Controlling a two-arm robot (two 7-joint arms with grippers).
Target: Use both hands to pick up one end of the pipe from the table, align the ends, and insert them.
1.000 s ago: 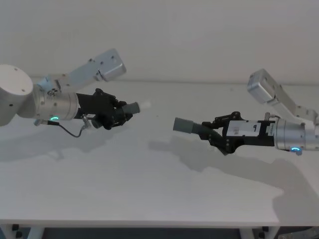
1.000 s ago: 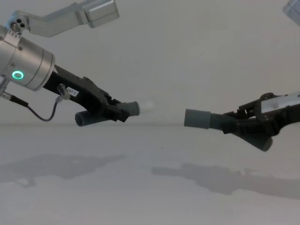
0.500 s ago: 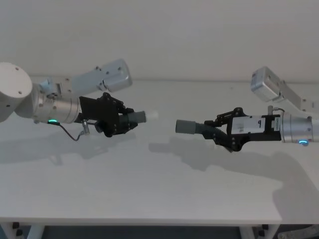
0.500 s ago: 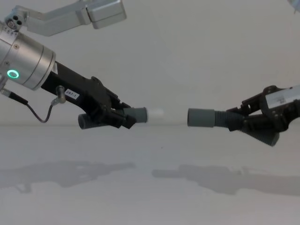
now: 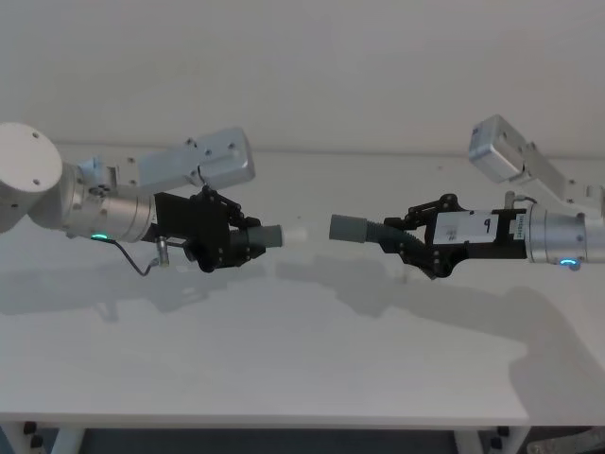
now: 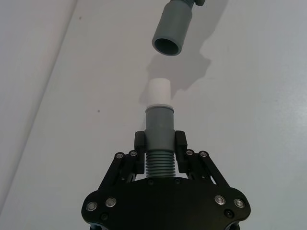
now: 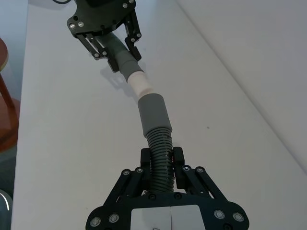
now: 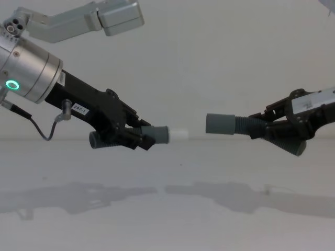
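1. Dark grey tubing is what each arm carries in the head view: the left gripper (image 5: 238, 242) is clamped on the white-tipped piece (image 5: 269, 236), and the right gripper (image 5: 408, 242) is clamped on the collared piece (image 5: 357, 229). Both pieces hang above the table (image 5: 284, 359), aimed at each other across a gap, so that the ends can meet in the air.

2. Black fingers (image 6: 139, 142) in the left wrist view pinch the rear of the smooth grey sleeve. That leaves the white tip (image 6: 159, 92) free to enter the other piece. The open collared mouth (image 6: 167, 46) sits beyond it, apart and slightly off the tip's line.

3. Ribbed hose is what the right gripper (image 7: 160, 155) grips in the right wrist view, with the grey collar (image 7: 153, 111) sticking out ahead. The white tip (image 7: 140, 83) lies just beside the collar's mouth but comes in at an angle, so I judge the axes not yet lined up.

4. Grey against the pale wall, the chest view shows both pieces from the side. The white tip (image 8: 179, 133) sits a little lower than the collar (image 8: 220, 123), a clear gap between them. The ends are near but not inserted; some height and angle correction seems needed first.
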